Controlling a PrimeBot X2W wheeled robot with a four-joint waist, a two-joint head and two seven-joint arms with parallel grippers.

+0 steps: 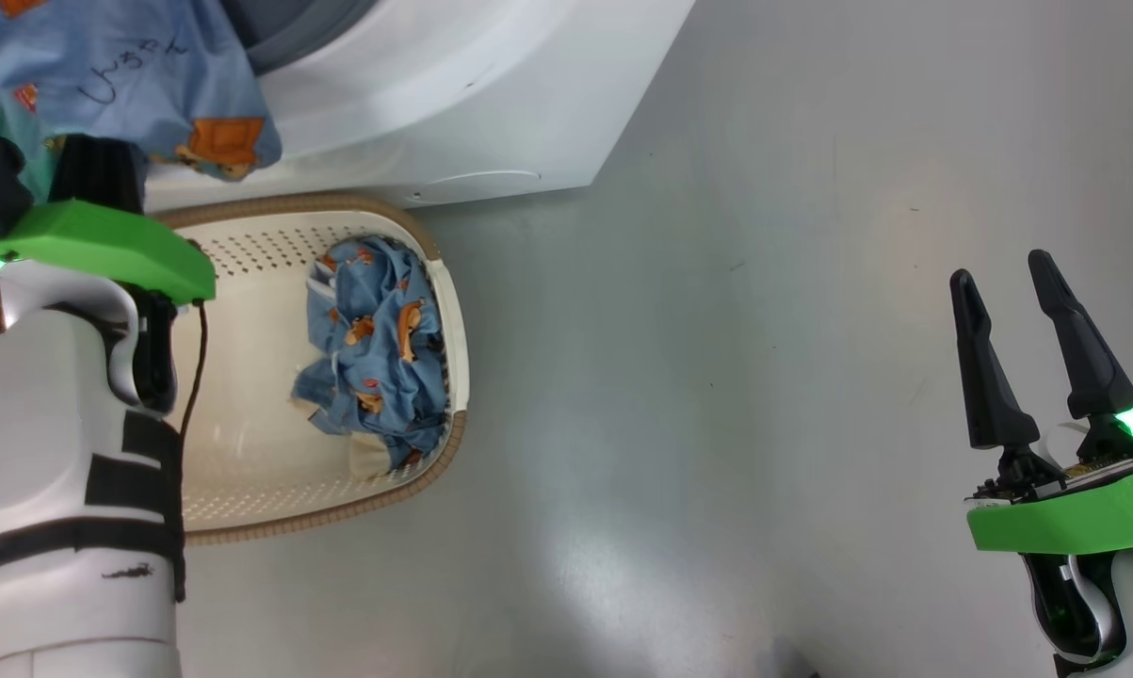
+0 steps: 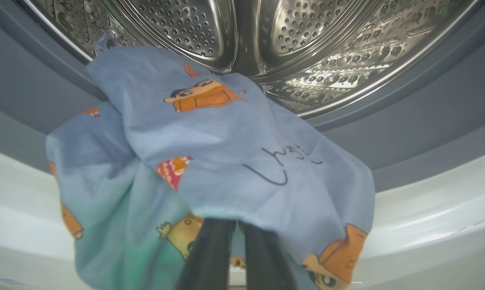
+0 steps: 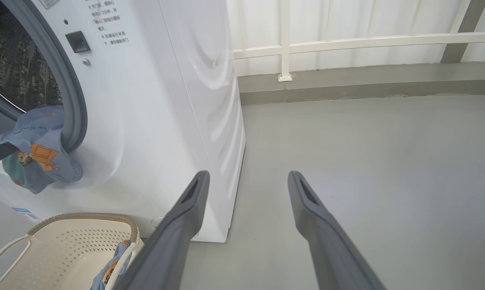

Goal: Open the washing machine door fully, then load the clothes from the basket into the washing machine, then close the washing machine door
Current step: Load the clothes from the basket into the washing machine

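loading | left claw clamped on garment, drum ahead | right claw wide, empty | next: push in, release

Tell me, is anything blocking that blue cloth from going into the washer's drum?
Nothing visible does. The blue cloth, gripped by the left pincer, hangs over the grey gasket at the opening's lower edge, and the steel drum stands open right behind it.
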